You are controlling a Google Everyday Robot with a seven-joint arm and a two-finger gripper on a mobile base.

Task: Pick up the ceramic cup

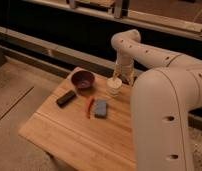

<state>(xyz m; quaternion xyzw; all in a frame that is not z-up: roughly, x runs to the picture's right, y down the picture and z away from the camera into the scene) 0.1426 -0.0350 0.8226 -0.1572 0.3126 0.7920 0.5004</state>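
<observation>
Near the far edge of the table [79, 137]: the ceramic cup [113, 88], upright. Well above its rim: the gripper [116, 78], jaws apart, clamped on nothing. Beside the cup, toward the left edge: a maroon bowl [83, 79]. Nearer the middle: a black block [66, 98], a red tool [89, 107], a grey sponge [100, 108].

We see a cream cup [113, 86], maroon bowl [83, 79], black block [66, 98], red stick [88, 106], blue-grey sponge [100, 108], light wood-grain table [69, 135], white arm [159, 55].
</observation>
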